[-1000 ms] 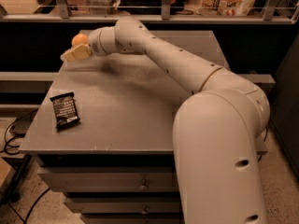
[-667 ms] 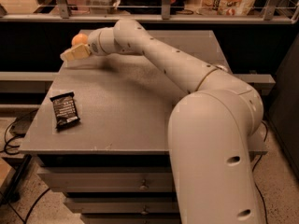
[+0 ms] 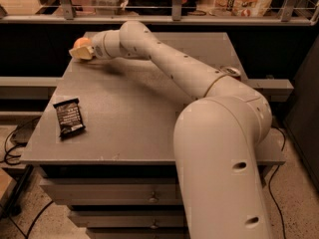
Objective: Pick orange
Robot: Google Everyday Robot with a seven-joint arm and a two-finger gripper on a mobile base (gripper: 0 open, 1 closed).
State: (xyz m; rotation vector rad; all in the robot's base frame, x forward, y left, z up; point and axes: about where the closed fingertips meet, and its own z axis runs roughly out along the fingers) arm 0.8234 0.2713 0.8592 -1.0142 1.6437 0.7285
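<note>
The orange is a small round fruit at the far left edge of the grey table. My gripper is at the end of the white arm, which reaches across the table to that edge. The gripper is closing on the orange, with a tan finger showing just under the fruit. The fruit's right side is hidden by the gripper. The gripper casts a shadow on the tabletop below the wrist.
A black snack packet lies flat near the table's front left. The top of a can peeks out behind the arm at the right edge. A shelf with a rail runs behind the table. Drawers sit under the tabletop.
The gripper and the orange have stayed in about the same spot at the far left edge. The arm's big lower body has shifted a little in the view.
</note>
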